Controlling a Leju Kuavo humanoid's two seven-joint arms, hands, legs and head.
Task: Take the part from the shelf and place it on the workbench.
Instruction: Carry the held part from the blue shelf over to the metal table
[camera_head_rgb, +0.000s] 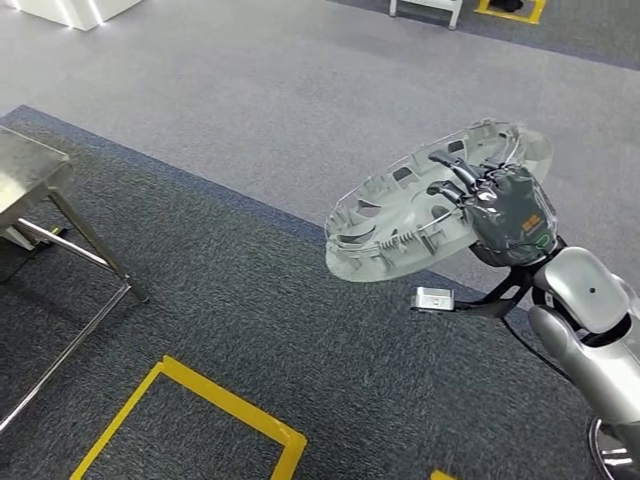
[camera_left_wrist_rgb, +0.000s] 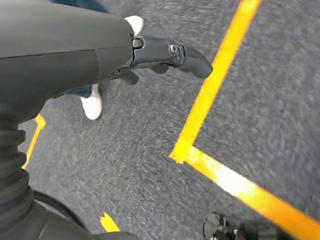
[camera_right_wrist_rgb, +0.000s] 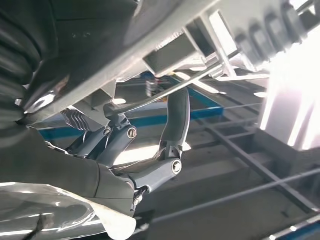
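The right hand (camera_head_rgb: 504, 205) grips the part (camera_head_rgb: 423, 205), a round pale-grey plastic disc with ribs and cut-outs, by one edge, fingers hooked over its rim and into the ribbing. The disc sits tilted out over the floor, well above it, which I judge is a carrying hold that keeps it away from the body on the way to the workbench. The left hand (camera_left_wrist_rgb: 166, 52) hangs low over the carpet, its fingers loosely apart and holding nothing. Dark speckled carpet (camera_head_rgb: 226, 300) marked with yellow tape (camera_head_rgb: 226, 400) meets a lighter grey floor beyond. A steel table (camera_head_rgb: 30, 175) stands at the left edge; a person's white shoe (camera_left_wrist_rgb: 92, 102) is nearby.
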